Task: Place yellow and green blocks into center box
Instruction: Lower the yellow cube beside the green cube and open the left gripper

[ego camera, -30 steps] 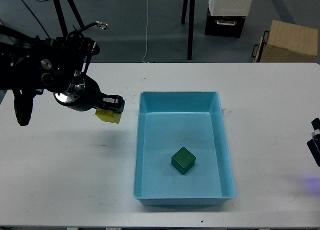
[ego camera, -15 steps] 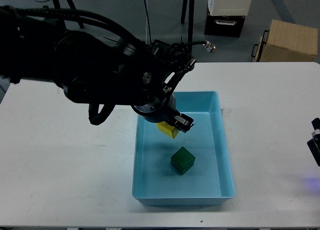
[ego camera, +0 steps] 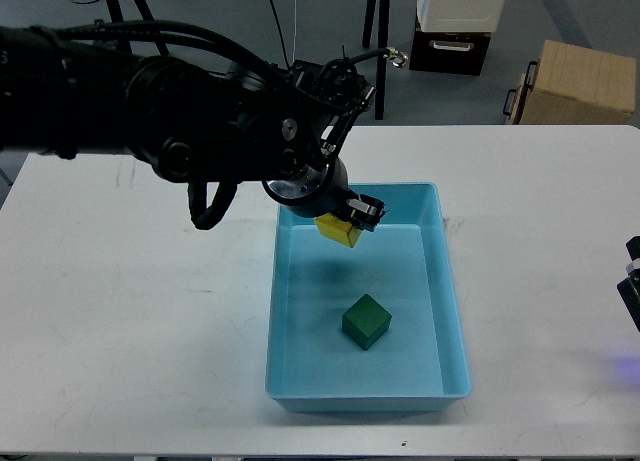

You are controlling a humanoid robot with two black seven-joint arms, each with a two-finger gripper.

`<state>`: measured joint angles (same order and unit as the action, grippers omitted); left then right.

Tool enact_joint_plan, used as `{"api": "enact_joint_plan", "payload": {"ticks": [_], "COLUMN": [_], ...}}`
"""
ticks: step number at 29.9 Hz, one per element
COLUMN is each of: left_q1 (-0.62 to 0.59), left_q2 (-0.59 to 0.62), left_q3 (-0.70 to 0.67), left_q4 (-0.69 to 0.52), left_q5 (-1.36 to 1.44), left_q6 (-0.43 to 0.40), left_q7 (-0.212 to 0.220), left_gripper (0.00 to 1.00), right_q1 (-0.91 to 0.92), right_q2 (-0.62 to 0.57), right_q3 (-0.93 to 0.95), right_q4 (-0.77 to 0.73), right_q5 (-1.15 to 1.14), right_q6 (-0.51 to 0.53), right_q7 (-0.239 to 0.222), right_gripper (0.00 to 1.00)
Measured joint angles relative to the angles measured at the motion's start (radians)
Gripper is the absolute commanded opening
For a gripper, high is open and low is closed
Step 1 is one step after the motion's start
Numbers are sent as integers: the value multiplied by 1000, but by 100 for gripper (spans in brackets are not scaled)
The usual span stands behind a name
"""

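The yellow block [ego camera: 340, 230] is held in my left gripper [ego camera: 350, 219], which is shut on it above the far end of the blue box [ego camera: 455, 331]. The block hangs in the air over the box's inside, clear of the floor. The green block [ego camera: 366, 321] lies on the box floor near the middle, below and in front of the yellow one. My bulky left arm reaches in from the left and hides part of the table behind it. Only a small dark part of my right gripper [ego camera: 631, 286] shows at the right edge, and its fingers cannot be told apart.
The box stands in the middle of the white table [ego camera: 130, 341]. Beyond the table's far edge are a wooden cabinet [ego camera: 575, 81], a white and black case [ego camera: 455, 26] and a black stand leg [ego camera: 380, 51] on the floor.
My left gripper carried the yellow block from left of the box to over its inside, then rose and drew back a little toward the far end. The green block has not moved.
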<state>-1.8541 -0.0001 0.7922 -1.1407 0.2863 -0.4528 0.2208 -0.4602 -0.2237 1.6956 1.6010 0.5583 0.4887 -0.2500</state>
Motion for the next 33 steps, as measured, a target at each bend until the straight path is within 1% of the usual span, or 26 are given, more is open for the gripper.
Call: {"api": "enact_joint_plan", "payload": {"ticks": [4,13,15,18,20,21,23,26,31,33], "left_q1": [79,171,191,211,217,218,219,223,233,234], "left_q2": [0,0,0,0,0,0,0,0,0,0], "left_q3": [-27,-75,-80,-84,-90,-94,-100,-102,-103,-103], "left_q4": [44,89,93,97,97,97,97,99,99,99], "left_q5": [1,4,5,5,4,4,4,4,5,5], "left_q6": [-18,-21,-20,-17,-17,-17,-17,-16,-15,-15], "left_q7": [2,8,8,7,6,5,5,5,5,5], "left_gripper": [0,0,3,9,20,22,25,25,32,32], "right_q1": [0,0,0,0,-1,-1,-1,-2,-2,-2], "right_q2": [0,-2,-2,-2,-2,-2,-2,-2,-2,-2], "right_q3": [0,-2,-2,-2,-2,-2,-3,-3,-4,-4], "right_q4": [-1,-1,-1,-1,-1,-1,-1,-1,-5,-6], "right_q5": [0,0,0,-1,-1,-1,-1,-1,-1,-1], "right_q6": [0,0,0,0,0,0,0,0,0,0], "right_q7": [0,0,0,0,0,0,0,0,0,0], "right_gripper": [99,99,99,99,99,99,99,99,99,99]}}
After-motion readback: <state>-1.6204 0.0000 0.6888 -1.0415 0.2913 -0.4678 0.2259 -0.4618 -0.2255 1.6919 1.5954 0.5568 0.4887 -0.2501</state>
